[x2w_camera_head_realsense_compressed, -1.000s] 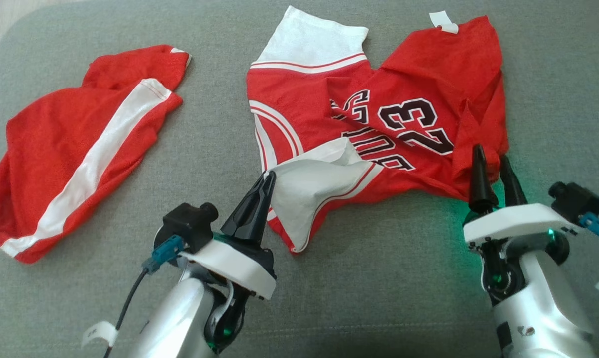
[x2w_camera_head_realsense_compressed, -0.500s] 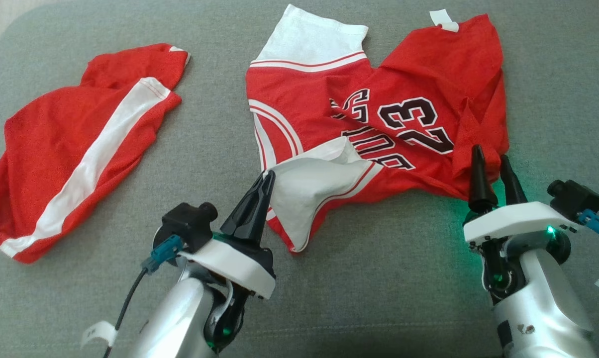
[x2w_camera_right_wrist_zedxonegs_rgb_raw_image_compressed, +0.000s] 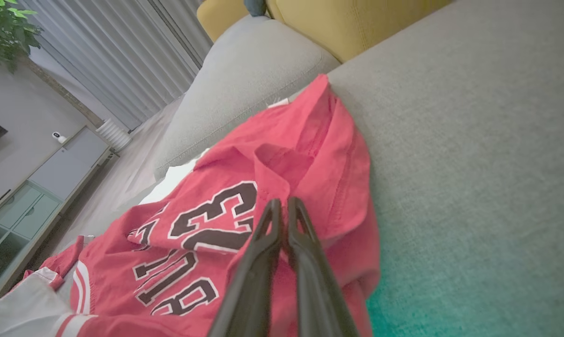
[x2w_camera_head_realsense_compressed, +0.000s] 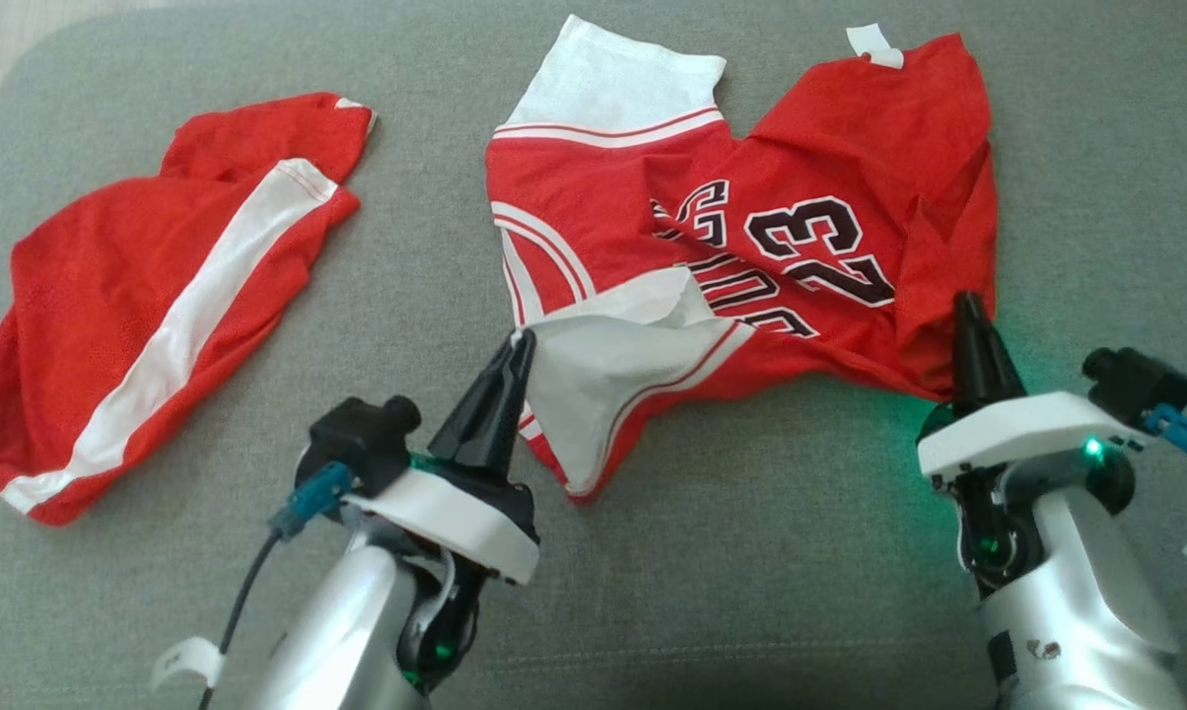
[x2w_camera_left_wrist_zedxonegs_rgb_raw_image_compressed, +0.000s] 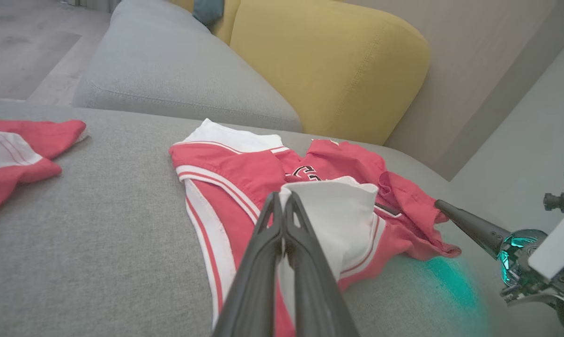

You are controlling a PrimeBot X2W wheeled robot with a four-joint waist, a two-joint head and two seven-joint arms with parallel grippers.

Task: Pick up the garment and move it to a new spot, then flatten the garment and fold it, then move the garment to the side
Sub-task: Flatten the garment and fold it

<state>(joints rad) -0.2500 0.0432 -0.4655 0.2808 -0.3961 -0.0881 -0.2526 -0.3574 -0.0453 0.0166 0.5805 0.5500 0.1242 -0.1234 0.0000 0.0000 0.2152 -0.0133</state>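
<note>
**Fig. 1.** Colour key, as I read it from my console.
- Jersey: red mesh with white panels, edged in thin red-and-white stripes. It carries the black numerals "23" and black lettering, both outlined in white.
- Second garment: red, crossed by one broad white band, with white trim at one edge.
- Sofa seat: plain mid-grey weave, tinted green beside the right end effector.
- Back cushion: mustard yellow.
- Left end effector, the right alike: black fingers, white mount, silver forearm, blue connector.
</note>
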